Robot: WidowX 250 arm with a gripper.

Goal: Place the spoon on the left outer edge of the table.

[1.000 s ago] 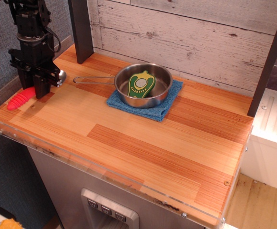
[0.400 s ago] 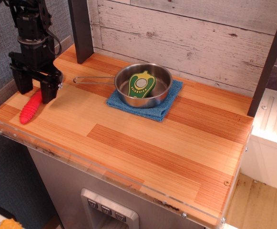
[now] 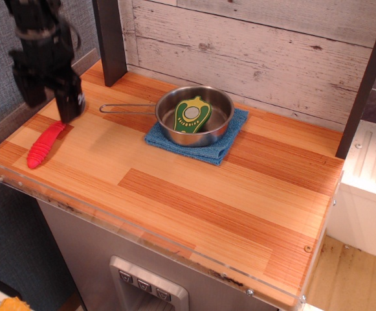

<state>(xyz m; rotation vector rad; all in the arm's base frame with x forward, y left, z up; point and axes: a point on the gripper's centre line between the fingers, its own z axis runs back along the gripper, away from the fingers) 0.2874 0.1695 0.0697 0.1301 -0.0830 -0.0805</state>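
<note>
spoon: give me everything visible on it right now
The spoon lies flat on the table near its left edge, red ribbed handle pointing toward the front-left corner. The handle looks like thick plastic or rubber. The bowl end is hidden behind the hand, which hangs above it with fingers apart, apparently not gripping it. Nothing else touches the spoon; the pan sits well to its right.

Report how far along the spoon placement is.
Looks done: the spoon lies flat on the table near its left outer edge, red handle toward the front corner. In hand: nothing; the pincer hangs open above the spoon's far end. Left: apparently only pulling the arm away.
</note>
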